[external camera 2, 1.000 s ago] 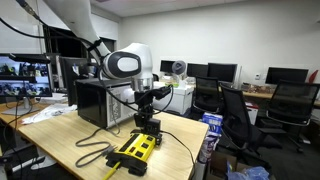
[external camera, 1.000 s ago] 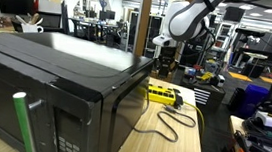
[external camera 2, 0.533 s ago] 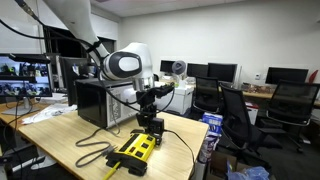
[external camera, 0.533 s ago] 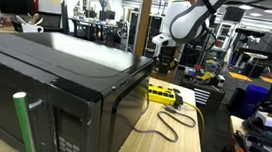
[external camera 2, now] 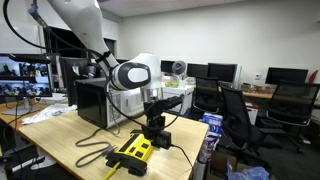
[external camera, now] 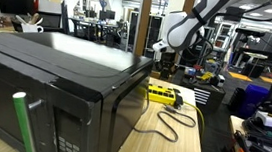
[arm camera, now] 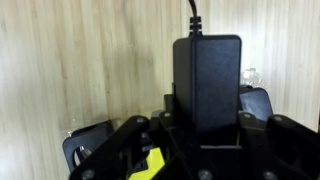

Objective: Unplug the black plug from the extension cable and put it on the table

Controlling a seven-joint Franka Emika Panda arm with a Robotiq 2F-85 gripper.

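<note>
- In both exterior views the yellow power strip [external camera: 163,91] [external camera 2: 133,152] shows: one camera close behind the black box [external camera: 55,78], one farther off, facing the arm [external camera 2: 130,75].
- Wrist view: straight down, close.

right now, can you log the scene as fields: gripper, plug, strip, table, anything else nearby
gripper: shut on the black plug
black plug: between the fingers, cord leaving its far end; looks clear of the sockets, wood behind it
extension cable: yellow, flat on the table, just beside the gripper
table: light wood
nearby: large black box on the same table
</note>
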